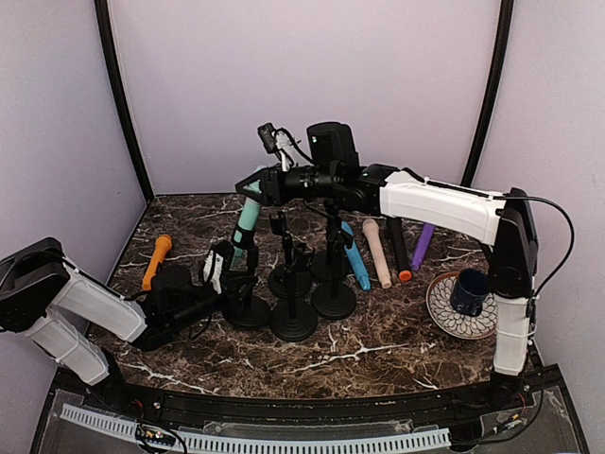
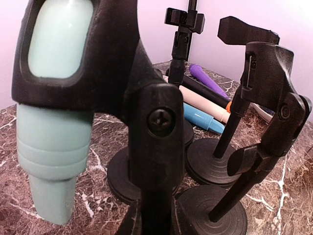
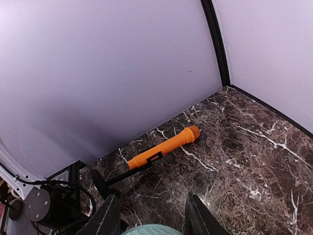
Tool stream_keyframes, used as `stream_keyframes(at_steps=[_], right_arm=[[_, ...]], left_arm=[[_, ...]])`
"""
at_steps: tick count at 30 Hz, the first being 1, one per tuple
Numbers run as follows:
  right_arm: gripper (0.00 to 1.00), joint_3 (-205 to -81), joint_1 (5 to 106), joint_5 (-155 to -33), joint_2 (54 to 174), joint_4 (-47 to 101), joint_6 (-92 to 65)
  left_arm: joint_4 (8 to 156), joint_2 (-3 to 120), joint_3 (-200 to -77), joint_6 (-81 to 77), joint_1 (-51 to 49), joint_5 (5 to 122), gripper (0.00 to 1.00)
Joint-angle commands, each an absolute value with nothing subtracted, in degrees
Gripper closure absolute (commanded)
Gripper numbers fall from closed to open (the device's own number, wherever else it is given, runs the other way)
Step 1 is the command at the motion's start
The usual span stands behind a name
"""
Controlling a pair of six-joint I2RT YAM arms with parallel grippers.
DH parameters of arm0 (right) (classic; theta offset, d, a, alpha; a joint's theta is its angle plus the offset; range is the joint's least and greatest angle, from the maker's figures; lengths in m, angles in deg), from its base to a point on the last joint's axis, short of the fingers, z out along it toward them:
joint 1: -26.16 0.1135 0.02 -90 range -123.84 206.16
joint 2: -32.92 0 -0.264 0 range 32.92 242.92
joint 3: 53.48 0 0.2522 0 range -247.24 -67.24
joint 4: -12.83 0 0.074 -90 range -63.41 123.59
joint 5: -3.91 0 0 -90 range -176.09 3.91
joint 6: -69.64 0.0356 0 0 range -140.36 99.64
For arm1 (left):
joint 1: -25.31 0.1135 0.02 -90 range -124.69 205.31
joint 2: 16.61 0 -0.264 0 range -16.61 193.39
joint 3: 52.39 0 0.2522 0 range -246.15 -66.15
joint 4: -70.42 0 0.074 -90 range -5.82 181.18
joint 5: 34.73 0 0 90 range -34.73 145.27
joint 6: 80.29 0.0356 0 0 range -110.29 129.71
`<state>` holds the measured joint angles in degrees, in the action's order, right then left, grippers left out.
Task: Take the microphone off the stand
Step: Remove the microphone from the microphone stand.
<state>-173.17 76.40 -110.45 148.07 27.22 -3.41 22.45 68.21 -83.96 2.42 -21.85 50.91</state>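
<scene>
One teal microphone [image 1: 247, 222] sits tilted in the leftmost stand [image 1: 248, 307] on the counter [image 1: 378, 350]. The right tool [image 1: 253, 185] is at its top and the left tool [image 1: 225, 269] is near the pole. Left wrist: the clip [image 2: 122, 58] holds the microphone; I cannot tell how far this tool is open. Right wrist: the fingers [image 3: 110, 215] flank the teal top, and I cannot tell if they touch it.

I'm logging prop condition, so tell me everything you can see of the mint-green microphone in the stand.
The mint-green microphone looks like smooth matte plastic, a round body that steps through ridged rings to a narrower butt end. It sits tilted in the black clip of the leftmost stand, butt down and clear of the table. The right tool straddles its upper end, jaws open; contact is unclear.
</scene>
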Motion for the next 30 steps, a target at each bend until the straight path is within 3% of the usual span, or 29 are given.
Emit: stream_keyframes(at_steps=[1, 7, 14, 25, 30], right_arm=[[0.86, -177.1, 76.1, -94.1, 139.9, 19.4, -0.6], [0.85, -177.0, 76.4, -82.8, 139.1, 20.7, 0.4], [0.85, -178.8, 76.4, -83.5, 139.8, 21.6, -0.2], [0.86, -175.2, 74.2, -114.5, 138.0, 12.2, -2.8], [0.86, -173.8, 73.9, -121.3, 137.0, 9.5, -3.3]], left_arm=[[31.0, 69.6, -81.9, 1.0, -21.8, 47.7, 1.00], [32.2, 70.0, -82.0, 0.4, -21.7, 45.5, 1.00], [32.6, 70.0, -81.7, 0.1, -21.8, 45.2, 1.00], [28.0, 70.7, -80.0, 0.0, -21.8, 49.0, 1.00], [27.5, 70.8, -79.8, 0.0, -21.8, 49.2, 1.00]])
